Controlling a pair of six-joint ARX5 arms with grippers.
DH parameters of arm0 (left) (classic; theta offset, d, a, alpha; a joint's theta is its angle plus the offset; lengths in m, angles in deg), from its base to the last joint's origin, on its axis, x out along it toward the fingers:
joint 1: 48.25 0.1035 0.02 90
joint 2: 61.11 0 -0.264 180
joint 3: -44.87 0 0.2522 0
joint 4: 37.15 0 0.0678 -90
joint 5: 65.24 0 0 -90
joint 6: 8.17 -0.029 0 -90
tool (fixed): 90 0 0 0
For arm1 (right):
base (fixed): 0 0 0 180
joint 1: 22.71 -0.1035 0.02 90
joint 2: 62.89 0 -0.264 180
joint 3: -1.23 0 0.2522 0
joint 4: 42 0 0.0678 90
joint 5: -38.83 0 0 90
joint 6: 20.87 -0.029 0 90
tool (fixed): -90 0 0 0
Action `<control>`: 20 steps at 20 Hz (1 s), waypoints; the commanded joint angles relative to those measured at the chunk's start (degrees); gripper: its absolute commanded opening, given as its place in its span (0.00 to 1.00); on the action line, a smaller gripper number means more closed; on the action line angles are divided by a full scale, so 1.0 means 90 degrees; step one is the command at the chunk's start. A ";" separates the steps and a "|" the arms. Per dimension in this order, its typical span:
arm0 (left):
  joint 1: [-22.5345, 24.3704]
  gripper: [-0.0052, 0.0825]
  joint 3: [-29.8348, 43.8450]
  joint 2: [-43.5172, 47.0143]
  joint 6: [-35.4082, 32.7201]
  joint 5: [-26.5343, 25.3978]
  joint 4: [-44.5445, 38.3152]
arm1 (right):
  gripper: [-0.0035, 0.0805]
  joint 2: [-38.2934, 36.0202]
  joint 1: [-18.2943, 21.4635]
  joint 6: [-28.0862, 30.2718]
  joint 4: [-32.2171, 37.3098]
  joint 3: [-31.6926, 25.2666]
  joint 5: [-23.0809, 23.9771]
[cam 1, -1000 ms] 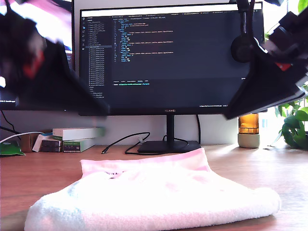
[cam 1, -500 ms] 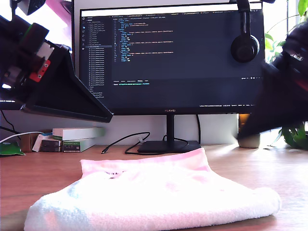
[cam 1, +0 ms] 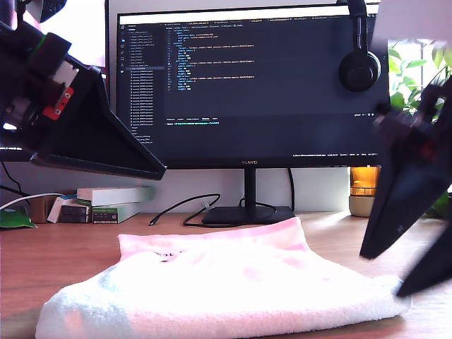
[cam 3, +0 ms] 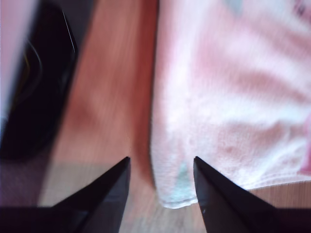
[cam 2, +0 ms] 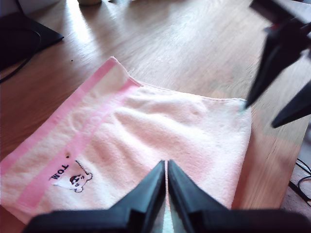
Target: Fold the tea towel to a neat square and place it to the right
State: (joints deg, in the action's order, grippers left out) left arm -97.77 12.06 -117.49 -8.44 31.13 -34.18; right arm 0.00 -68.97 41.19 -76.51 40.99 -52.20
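My first gripper (cam 1: 159, 173) hangs high at the exterior view's left, well above the tea towel (cam 1: 226, 289), tilted with its tips toward the monitor (cam 1: 251, 85); its jaws are pressed together with nothing between them. My second gripper (cam 1: 395, 272) reaches down at the exterior view's lower right, jaws spread, tips just beside the towel's corner. Whether they touch it, I cannot tell.

The tea towel lies folded on the wooden desk (cam 1: 63, 261), low centre in the exterior view, in front of the monitor's base. It carries a small embroidered motif with letters "TOM" (cam 2: 73, 177). The monitor's bezel reads "HUAWEI".
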 commanded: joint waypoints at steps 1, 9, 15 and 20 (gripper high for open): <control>-0.0024 0.03 0.0097 -0.0036 0.0032 0.0024 0.0002 | 0.49 0.0243 -0.0032 0.0119 0.0233 -0.0104 0.0041; -0.0022 0.03 0.0097 -0.0036 0.0029 0.0024 0.0141 | 0.34 0.1071 -0.0029 0.0155 0.0539 -0.0104 0.0367; -0.0022 0.03 0.0097 -0.0036 0.0027 0.0024 0.0236 | 0.02 0.1078 -0.0117 0.0151 0.0515 -0.0100 0.0379; -0.0034 0.04 0.0097 -0.0036 -0.0352 0.0029 0.0476 | 0.03 0.1078 -0.0240 0.0080 0.0508 0.0121 0.0505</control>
State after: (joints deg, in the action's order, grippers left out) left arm -97.77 12.06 -117.49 -10.78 31.17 -29.81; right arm 8.51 -70.83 42.08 -71.37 41.84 -47.70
